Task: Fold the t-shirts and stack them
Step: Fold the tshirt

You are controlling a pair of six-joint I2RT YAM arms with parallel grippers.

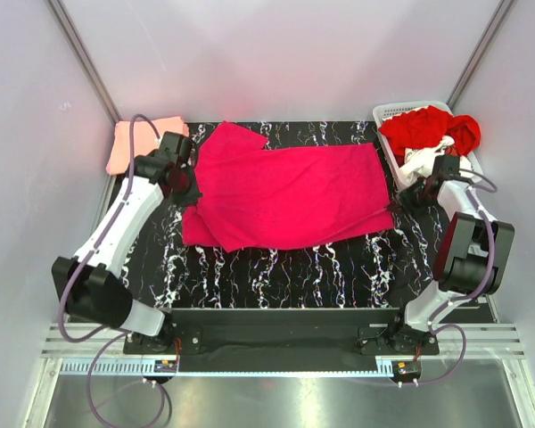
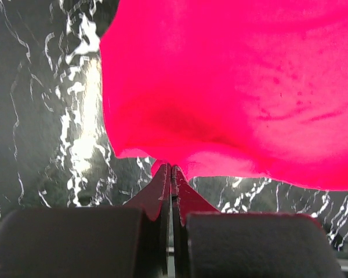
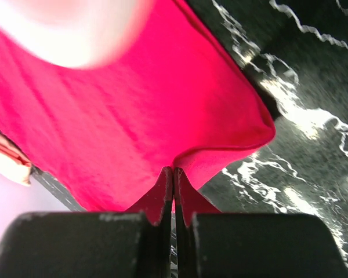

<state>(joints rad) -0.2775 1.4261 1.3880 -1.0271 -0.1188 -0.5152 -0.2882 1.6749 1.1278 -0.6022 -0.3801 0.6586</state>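
Left pincer [image 2: 171,172] and right pincer [image 3: 173,174] both clamped on magenta t-shirt [image 1: 285,196] edges.
Shirt spread across bench [image 1: 276,267], left of white basket [image 1: 388,114]; red t-shirt [image 1: 423,129] and white t-shirt [image 1: 423,162] inside that basket.

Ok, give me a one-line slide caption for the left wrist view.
Left gripper shut on an edge of the magenta t-shirt, black marbled table beyond.
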